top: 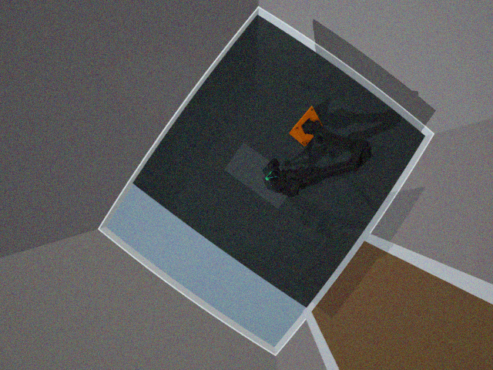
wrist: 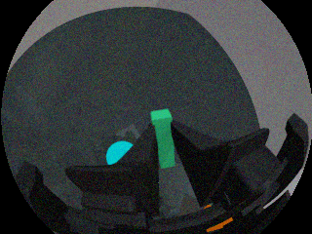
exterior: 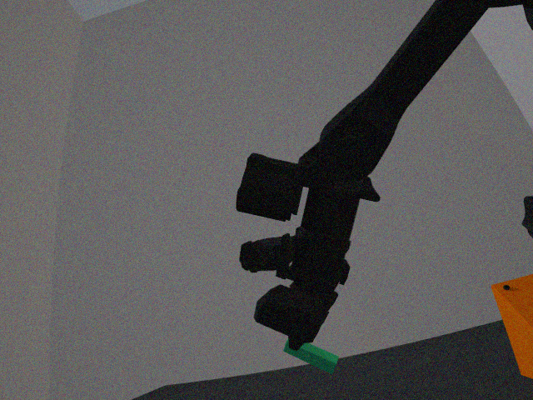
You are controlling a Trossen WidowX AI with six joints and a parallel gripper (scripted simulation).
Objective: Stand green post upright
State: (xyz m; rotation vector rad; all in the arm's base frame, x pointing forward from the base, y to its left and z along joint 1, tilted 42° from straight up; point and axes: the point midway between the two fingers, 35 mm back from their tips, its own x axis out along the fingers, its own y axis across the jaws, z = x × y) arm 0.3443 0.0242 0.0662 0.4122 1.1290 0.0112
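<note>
The green post (top: 267,178) (exterior: 321,357) (wrist: 166,146) is held near one end by my gripper (exterior: 296,345) (wrist: 164,128), which is shut on it. In the exterior view the post slants from the fingertips down to the right, closer to lying flat than upright, and appears raised off the dark table top. The cyan circle (wrist: 118,153) shows in the wrist view left of the post, partly covered by the left finger. In the top and exterior views the circle is not visible.
An orange block or base plate (top: 298,129) (exterior: 518,318) is beside the arm's base, right of the gripper in the exterior view. A lighter grey rectangle (top: 243,159) lies under and beside the gripper. A pale blue strip (top: 199,254) runs along one table side.
</note>
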